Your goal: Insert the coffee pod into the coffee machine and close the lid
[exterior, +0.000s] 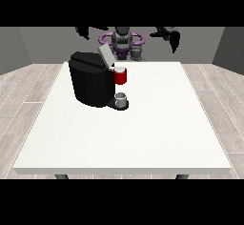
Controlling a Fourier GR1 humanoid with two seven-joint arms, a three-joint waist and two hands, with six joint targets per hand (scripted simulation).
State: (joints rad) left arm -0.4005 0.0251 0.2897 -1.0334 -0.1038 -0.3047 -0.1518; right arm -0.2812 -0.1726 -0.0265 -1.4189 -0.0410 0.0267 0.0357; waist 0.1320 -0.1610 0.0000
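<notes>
The black coffee machine (90, 83) stands on the left half of the white table (157, 124). Its grey lid (105, 55) is tilted up and open. On the machine's front sits the red pod holder (121, 77), with a small pale round top in it; I cannot tell whether that is the coffee pod. A grey cup (121, 99) rests on the base below the holder. Both hands hang high behind the table, far from the machine. The hand at the view's left (84, 31) and the hand at the view's right (169, 35) have fingers hanging loosely and hold nothing.
The robot's torso (122, 42) rises behind the table's far edge, directly beyond the machine. Wooden floor surrounds the table, and grey walls close off the back.
</notes>
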